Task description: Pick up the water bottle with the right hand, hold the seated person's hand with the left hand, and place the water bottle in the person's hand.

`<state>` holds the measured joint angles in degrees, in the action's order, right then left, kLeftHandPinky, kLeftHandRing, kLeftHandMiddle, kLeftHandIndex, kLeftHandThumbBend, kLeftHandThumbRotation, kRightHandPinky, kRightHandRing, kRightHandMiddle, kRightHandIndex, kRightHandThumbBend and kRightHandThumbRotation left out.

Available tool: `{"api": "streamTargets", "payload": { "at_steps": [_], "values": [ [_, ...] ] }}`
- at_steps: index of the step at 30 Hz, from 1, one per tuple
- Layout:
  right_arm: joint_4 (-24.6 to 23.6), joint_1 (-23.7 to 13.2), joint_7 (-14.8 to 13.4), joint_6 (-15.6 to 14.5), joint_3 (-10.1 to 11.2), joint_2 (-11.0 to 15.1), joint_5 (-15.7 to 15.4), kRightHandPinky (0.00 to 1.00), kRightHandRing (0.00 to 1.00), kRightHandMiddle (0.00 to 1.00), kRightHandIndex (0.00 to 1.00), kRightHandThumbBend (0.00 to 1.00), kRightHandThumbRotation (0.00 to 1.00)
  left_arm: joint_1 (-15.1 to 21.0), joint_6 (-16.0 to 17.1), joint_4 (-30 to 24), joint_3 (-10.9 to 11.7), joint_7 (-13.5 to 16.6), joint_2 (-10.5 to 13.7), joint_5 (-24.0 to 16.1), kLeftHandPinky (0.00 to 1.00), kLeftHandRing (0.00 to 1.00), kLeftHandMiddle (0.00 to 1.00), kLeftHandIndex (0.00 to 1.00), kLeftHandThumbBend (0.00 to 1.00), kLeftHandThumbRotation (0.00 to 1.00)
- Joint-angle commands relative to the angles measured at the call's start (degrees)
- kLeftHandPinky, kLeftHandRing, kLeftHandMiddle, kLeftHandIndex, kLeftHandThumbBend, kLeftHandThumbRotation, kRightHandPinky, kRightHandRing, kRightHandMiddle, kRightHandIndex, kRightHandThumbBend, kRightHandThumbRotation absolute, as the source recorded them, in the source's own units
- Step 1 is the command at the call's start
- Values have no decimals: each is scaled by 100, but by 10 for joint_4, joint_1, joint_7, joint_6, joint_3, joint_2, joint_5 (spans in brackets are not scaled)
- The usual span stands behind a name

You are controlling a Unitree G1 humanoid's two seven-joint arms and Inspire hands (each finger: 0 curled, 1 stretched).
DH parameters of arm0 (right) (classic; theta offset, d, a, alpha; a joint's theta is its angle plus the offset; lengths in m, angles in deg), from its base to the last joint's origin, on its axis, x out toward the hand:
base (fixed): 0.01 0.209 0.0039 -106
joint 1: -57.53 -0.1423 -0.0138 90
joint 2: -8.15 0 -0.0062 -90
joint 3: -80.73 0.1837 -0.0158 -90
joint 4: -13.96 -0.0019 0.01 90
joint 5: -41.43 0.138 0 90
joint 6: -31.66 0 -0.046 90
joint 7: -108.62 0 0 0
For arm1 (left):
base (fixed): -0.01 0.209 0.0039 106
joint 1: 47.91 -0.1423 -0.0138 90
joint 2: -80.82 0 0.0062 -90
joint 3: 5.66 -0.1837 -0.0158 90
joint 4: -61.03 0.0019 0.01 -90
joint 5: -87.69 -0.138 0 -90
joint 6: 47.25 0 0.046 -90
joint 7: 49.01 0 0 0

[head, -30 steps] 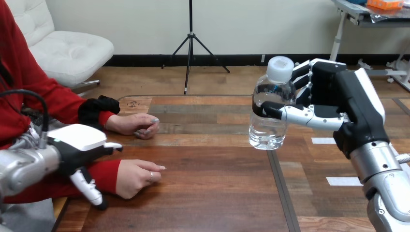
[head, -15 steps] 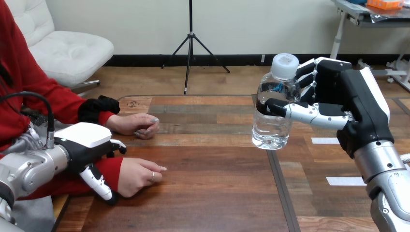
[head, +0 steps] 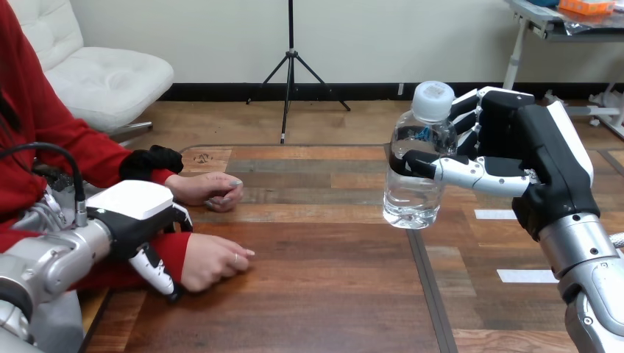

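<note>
We see the right hand [head: 531, 151] raised above the wooden table [head: 331, 294] at its right side, clasping a clear water bottle [head: 412, 165]. The thumb crosses the front of the bottle just under its shoulder and the fingers [head: 465, 110] wrap behind it. The bottle stands upright in that grasp with its white cap on top and its base clear of the tabletop. It is partly filled with water. At the left, the left hand [head: 136, 213] sits over the wrist of the person's nearer hand [head: 215, 261], on the red sleeve just behind it. Whether it has closed on the wrist or only rests there we cannot tell. That nearer hand lies on the table, loosely curled, with knuckles up. The person's farther hand [head: 210, 190] rests on the table just beyond it, also curled. Both are well apart from the bottle. Two white tape marks [head: 493, 214] lie on the table below the right arm.
</note>
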<state>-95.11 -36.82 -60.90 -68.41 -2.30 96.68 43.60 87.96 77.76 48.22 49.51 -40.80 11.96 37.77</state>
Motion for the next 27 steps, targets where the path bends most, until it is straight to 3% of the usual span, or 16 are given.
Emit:
{"api": "streamTargets", "payload": {
  "at_steps": [1, 27],
  "values": [
    [-43, -28, -1, 8, 7, 3, 12, 17, 23, 33, 41, 80, 0, -4, -11, 8, 1, 8, -17, 7, 49, 53, 59, 60, 89, 29],
    [-59, -26, 0, -2, 1, -5, 24, 16, 22, 33, 39, 77, 0, -7, -14, 7, 0, 17, -12, 16, 39, 43, 49, 51, 85, 20]
  ]
}}
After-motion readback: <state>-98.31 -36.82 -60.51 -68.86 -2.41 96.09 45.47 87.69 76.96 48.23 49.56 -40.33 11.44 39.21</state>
